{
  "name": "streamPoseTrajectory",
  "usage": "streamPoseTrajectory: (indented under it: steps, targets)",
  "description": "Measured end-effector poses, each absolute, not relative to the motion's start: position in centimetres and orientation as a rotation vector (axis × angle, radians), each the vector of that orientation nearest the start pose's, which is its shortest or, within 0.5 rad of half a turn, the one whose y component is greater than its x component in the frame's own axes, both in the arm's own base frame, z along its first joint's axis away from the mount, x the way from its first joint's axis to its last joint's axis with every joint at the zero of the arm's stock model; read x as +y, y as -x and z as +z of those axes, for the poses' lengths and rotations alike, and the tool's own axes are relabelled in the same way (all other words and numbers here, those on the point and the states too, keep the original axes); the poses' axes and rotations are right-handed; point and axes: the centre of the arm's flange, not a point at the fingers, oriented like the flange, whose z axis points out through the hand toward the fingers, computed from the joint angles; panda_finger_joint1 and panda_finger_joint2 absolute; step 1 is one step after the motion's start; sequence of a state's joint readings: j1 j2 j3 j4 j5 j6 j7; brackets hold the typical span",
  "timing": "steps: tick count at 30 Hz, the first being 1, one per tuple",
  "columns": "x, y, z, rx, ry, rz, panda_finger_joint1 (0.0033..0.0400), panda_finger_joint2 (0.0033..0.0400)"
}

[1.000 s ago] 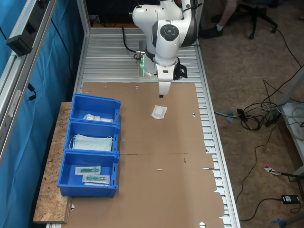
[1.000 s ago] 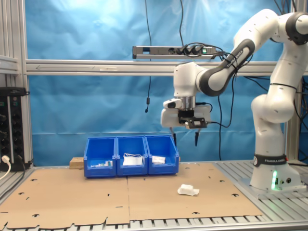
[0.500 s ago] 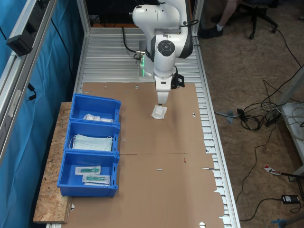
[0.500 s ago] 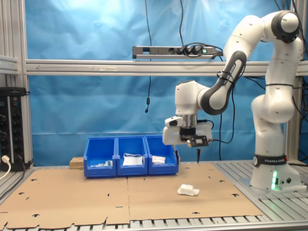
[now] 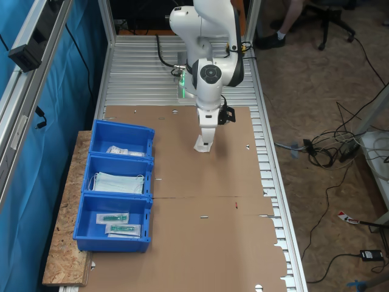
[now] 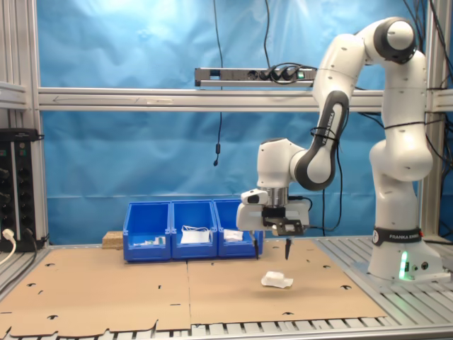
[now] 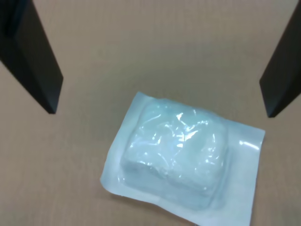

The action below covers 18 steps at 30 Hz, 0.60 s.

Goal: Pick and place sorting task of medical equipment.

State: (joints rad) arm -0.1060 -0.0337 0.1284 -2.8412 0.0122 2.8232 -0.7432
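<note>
The gripper [image 6: 271, 250] hangs with jaws wide apart and empty just above the flat white translucent sealed plastic packet [image 7: 186, 157], which lies between them, slightly off-centre

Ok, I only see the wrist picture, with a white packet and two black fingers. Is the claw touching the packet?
Observer: No. In the second exterior view the gripper hangs open above the white sealed packet, with a clear gap under its fingertips.
Operator: Is there anywhere to put it?
Observer: Yes. In the first exterior view a row of three blue bins stands at the first exterior view's left, apart from the packet.
Operator: Which one has stuff like mine?
Observer: The topmost bin in the first exterior view holds white packets that look similar.
</note>
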Motion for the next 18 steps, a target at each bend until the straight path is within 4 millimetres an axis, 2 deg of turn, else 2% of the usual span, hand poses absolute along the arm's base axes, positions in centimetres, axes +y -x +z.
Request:
streamPoseTrajectory:
  steps: [18]
  targets:
    - [1.0,-35.6,16.0,-1.148,2.909,-0.032,0.0400,0.0400]
